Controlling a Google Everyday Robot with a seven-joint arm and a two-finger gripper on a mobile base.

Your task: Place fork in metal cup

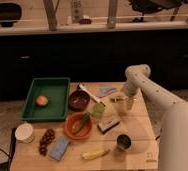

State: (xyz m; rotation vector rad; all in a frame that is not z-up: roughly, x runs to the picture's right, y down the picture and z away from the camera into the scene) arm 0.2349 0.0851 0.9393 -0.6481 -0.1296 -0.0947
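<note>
My gripper (125, 103) hangs from the white arm over the back right part of the wooden table (137, 127), close to its surface. A thin brown and silvery piece, seemingly the fork (116, 99), lies crosswise at the gripper's tip and sticks out to the left. It is not held but rests on the table. The metal cup (123, 142), small with a dark inside, stands upright near the front right of the table, well in front of the gripper.
A green tray (54, 86) holding an orange fruit (42, 100) is at the left. A dark bowl (79, 100), a white-handled utensil (89, 93), an orange bowl (78, 127), a banana (96, 154), a blue sponge (60, 148), grapes (47, 140) and a white paper cup (24, 132) fill the middle and left.
</note>
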